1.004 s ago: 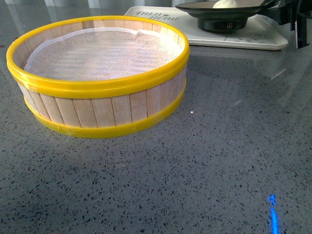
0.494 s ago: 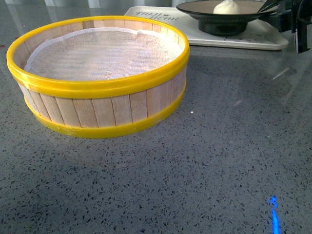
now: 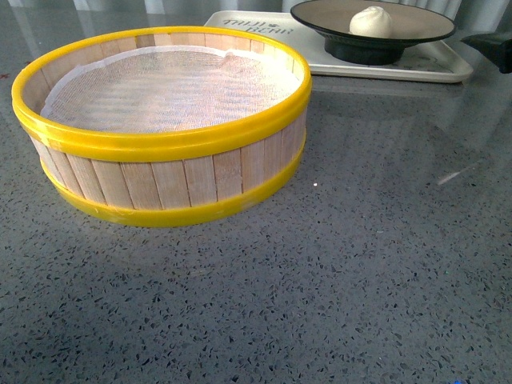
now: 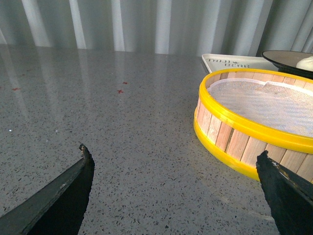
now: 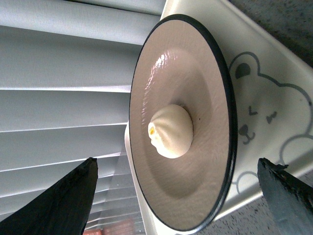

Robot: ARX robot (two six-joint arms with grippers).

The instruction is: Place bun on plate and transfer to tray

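- Pulling back from the plate, the right hand is now showing only as a dark tip at the front view's right edge, whereas half a second ago it was at the plate's rim.
- Nearest on the grey speckled bench, the yellow-rimmed steamer basket is sitting with a white mesh cloth inside.
- Over bare bench beside that basket, the left hand is hovering with fingers spread wide, gripping nothing.
- Farther back, the tray is carrying the plate.
- At the plate's centre, the bun is resting.
- Facing the plate, the right hand's fingers are parted, clear of the rim.
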